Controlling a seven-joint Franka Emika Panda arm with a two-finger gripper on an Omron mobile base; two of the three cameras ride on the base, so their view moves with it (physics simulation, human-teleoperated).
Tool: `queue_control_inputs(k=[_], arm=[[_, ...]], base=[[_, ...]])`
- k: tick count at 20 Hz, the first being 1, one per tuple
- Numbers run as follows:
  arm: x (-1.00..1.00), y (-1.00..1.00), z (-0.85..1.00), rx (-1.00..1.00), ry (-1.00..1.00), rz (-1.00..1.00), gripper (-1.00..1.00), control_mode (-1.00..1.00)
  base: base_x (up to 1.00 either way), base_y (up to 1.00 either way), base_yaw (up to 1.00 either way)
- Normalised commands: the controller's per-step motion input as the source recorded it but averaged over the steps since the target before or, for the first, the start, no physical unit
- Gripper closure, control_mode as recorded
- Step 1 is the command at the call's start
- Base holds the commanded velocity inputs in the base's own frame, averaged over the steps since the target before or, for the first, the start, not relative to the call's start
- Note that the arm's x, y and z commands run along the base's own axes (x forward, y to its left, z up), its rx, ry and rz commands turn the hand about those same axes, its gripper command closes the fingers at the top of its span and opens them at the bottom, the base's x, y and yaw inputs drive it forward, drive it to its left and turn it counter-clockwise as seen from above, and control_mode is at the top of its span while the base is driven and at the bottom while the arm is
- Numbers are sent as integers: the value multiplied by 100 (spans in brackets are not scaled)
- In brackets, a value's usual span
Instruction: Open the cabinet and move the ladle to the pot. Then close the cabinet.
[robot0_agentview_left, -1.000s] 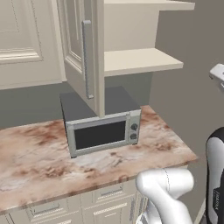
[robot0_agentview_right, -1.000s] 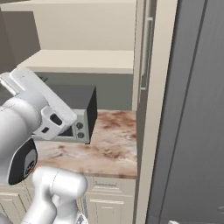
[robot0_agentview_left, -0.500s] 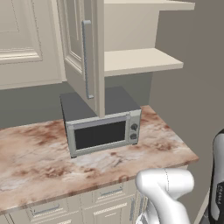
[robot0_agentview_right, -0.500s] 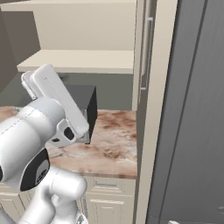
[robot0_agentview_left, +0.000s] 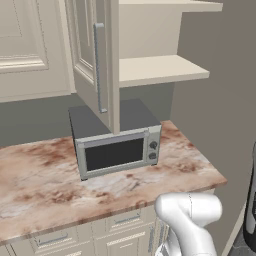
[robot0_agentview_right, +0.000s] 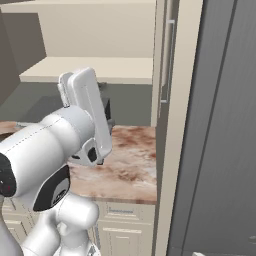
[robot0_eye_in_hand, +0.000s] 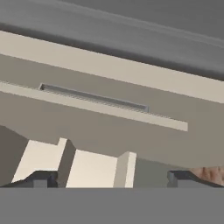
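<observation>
The cabinet door (robot0_agentview_left: 92, 60) stands swung open, its grey bar handle (robot0_agentview_left: 100, 75) facing out. Behind it are bare cream shelves (robot0_agentview_left: 160, 70). In the right base view the door (robot0_agentview_right: 160, 85) shows edge-on with the handle (robot0_agentview_right: 170, 60) on its right face, and my white arm (robot0_agentview_right: 60, 145) rises in front of the shelf (robot0_agentview_right: 90, 70). In the hand view my gripper (robot0_eye_in_hand: 113, 179) is open, fingertips (robot0_eye_in_hand: 41, 179) wide apart, with nothing between them; it looks at the door and its handle (robot0_eye_in_hand: 94, 98), rolled sideways. The ladle and the pot are out of view.
A silver microwave (robot0_agentview_left: 117, 145) sits on the marbled counter (robot0_agentview_left: 40, 185) under the open door. Drawer-fronted base cabinets (robot0_agentview_left: 100, 232) run below. A tall grey panel (robot0_agentview_right: 220, 125) stands close on the right of the cabinet.
In the right base view my arm and hand have swung rightward, toward the open door's edge. The door has not moved and the gripper stays open.
</observation>
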Motion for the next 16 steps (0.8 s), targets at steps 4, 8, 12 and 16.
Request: queue_control_inputs(k=[4, 8, 12, 16], arm=[[-1, -46, 0, 10, -2, -3, -100, -100], [0, -34, 0, 3, 0, -2, -100, -100], [-4, -34, 0, 3, 0, -7, -100, -100], [0, -46, 3, 8, 0, -4, -100, -100]], base=[[0, 0, 0], [0, 0, 0], [0, 0, 0], [0, 0, 0]])
